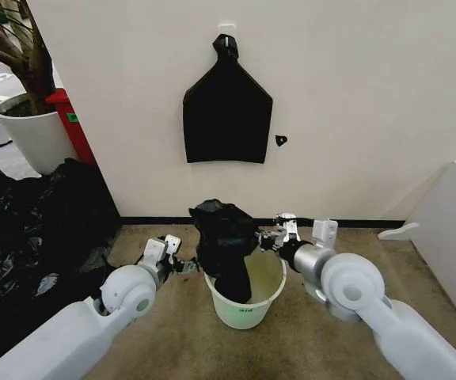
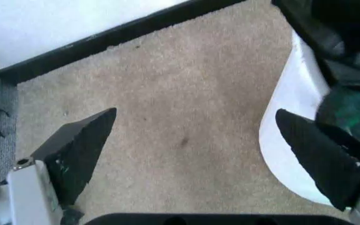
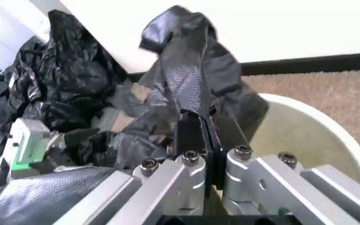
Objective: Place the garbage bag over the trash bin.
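Two sets of jaws are working at the trash bin [image 1: 248, 305]: the right gripper [image 3: 206, 140] is pinching a fold of the garbage bag [image 1: 224, 241], jaws clamped on it above the rim, while the left gripper [image 2: 192, 154] is hovering with jaws spread wide beside the bin's outer wall. Half the bag is dangling inside the bin; spreading its mouth evenly over the rim looks key.

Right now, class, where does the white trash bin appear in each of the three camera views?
Head view: trash bin, lower centre, on carpet.
Left wrist view: its white wall along the right edge.
Right wrist view: its rim at right.
Shared landmark: the black garbage bag draped into it.
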Robot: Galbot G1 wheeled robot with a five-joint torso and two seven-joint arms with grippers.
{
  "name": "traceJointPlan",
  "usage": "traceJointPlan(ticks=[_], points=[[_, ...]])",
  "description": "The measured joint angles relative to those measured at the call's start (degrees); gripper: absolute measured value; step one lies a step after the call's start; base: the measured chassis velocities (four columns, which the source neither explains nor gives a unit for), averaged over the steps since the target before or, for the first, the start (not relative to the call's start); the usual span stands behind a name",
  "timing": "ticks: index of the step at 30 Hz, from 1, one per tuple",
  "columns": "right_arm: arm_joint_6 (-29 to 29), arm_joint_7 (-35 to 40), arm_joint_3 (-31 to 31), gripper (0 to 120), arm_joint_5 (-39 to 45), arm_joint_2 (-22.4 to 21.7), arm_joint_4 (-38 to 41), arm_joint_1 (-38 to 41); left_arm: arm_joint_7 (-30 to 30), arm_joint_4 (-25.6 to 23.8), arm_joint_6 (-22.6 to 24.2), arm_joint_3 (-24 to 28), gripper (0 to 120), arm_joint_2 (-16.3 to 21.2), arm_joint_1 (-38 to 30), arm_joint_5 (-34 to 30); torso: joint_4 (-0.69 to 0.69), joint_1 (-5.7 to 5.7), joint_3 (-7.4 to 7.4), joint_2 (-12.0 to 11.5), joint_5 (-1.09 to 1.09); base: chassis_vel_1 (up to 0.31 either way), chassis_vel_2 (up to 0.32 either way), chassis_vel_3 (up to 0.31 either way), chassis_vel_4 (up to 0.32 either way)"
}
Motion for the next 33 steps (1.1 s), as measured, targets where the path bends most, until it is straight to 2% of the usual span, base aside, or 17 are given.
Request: traceJointPlan(ticks=[4,6,9,11,16,19,23,26,33], points=[[0.2,-1.1,-0.1,0,-1.6,0.1,0.4,-0.9,-0.7,-1.0,-0.4,0.1,100,-0.2,-0.6,-0.4,-0.01,0.0,0.0,0.0,-0.01,0.0,0.0,0.0,0.0],[0.6,-3.4,-0.1,0,-4.5,-0.2,0.5,-1.7,-1.7,-3.1,-0.6,-0.9,100,0.1,-1.0,-1.7,-0.02,0.0,0.0,0.0,-0.01,0.0,0.0,0.0,0.0],[0.9,-5.4,-0.1,0,-7.7,-0.7,0.5,-2.5,-2.3,-6.8,-0.3,-3.6,100,2.2,-0.1,-3.6,-0.03,0.0,0.0,0.0,0.0,0.0,0.0,0.0,0.0],[1.1,-6.6,0.2,0,-9.1,-0.8,0.3,-2.9,-2.5,-10.5,0.0,-6.6,100,5.3,2.0,-5.4,0.01,0.0,0.0,0.0,0.01,0.0,0.0,0.0,0.0],[1.2,-7.9,0.1,0,-9.7,-0.6,0.7,-3.4,-2.7,-13.5,0.1,-7.5,100,7.2,2.9,-7.8,0.01,0.0,0.0,0.0,0.0,0.0,0.0,0.0,0.0],[1.4,-8.6,-0.5,0,-10.0,-0.4,1.0,-3.5,-3.2,-13.1,0.1,-6.7,100,6.4,1.4,-9.0,0.0,0.0,0.0,0.0,0.0,0.0,0.0,0.0,0.0],[2.2,-13.8,-0.9,0,-12.5,-1.2,1.2,-4.4,-3.4,-9.8,-0.1,-3.0,100,3.3,-3.2,-10.0,-0.01,0.0,0.0,0.0,0.0,0.0,0.0,0.0,0.0],[3.4,-19.0,-1.0,0,-14.7,-2.5,1.0,-5.2,-2.7,-6.4,-0.1,-0.7,100,0.8,-6.3,-9.7,-0.02,0.0,0.0,0.0,0.0,0.0,0.0,0.0,0.0],[4.7,-23.0,-2.2,0,-15.7,-3.2,0.4,-4.7,-1.2,-1.3,-0.3,3.4,100,-3.1,-10.9,-7.5,-0.01,0.0,0.0,0.0,0.0,0.0,0.0,0.0,0.0]])
